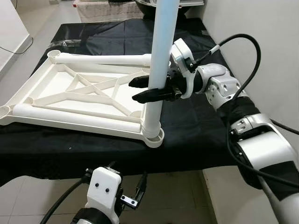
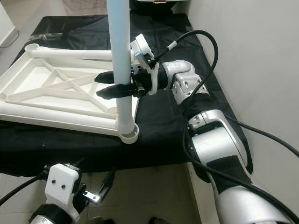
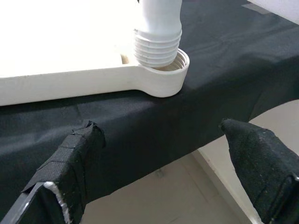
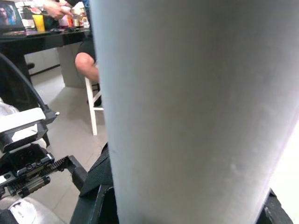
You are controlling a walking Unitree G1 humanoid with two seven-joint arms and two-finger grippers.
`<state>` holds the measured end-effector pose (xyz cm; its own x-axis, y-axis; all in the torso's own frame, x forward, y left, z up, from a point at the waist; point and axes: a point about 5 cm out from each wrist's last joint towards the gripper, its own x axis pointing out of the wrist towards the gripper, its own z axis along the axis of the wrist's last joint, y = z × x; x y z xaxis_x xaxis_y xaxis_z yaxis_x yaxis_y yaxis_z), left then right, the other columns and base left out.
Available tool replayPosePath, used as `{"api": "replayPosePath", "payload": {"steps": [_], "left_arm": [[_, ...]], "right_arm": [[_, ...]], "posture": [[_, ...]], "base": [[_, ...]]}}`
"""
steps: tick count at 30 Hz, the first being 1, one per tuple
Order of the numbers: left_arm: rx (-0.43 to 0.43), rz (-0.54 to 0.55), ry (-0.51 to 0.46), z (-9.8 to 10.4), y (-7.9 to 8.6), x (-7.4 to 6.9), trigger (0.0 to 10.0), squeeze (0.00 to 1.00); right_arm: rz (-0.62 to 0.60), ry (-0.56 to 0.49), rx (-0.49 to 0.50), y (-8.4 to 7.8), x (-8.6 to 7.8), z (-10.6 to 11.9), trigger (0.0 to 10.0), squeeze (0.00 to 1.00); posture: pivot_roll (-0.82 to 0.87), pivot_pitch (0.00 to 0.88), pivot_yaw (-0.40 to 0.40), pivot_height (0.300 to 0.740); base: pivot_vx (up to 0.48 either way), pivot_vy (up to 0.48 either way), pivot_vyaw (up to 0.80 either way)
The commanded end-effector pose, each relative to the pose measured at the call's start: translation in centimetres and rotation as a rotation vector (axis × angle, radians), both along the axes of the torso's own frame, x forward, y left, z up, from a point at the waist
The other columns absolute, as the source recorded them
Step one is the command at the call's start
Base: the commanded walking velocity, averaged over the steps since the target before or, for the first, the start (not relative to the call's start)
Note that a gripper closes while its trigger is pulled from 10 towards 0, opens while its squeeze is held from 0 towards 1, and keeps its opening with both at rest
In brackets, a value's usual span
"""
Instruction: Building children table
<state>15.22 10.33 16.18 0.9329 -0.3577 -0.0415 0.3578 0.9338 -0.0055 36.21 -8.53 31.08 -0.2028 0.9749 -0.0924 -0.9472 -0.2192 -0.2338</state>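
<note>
Black-draped table (image 1: pixel 196 135), upturned white tabletop (image 1: pixel 74 95) lying on it

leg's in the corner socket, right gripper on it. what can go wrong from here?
1. The leg threads still show above the corner socket; not fully seated, it may cross-thread or tip if released.
2. The socket sits near the black table's edge; pushing could slide the tabletop off.
3. The left gripper hangs low, steadying nothing.

Bright, even indoor light — sharp head views, white tabletop (image 3: pixel 56 42) overexposed, near leg (image 4: pixel 196 112) softly blurred.
</note>
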Motion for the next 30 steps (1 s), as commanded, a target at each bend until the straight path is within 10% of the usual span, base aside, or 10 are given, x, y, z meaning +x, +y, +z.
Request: {"api": "replayPosePath", "payload": {"steps": [1,30], "left_arm": [[0.015,0.012,0.025,-0.6,0.1,-0.1,10.0,0.0],[0.023,0.01,0.027,-1.0,0.0,-0.1,10.0,0.0]], "right_arm": [[-0.02,0.06,-0.091,-0.1,0.3,-2.3,10.0,0.0],[0.052,0.101,-0.07,-1.3,-0.8,-1.6,10.0,0.0]], "posture": [[0.13,0.223,-0.026,0.74],[0.12,0.204,-0.022,0.74]], "base": [[0.0,0.0,0.0],[0.0,0.0,0.0]]}}
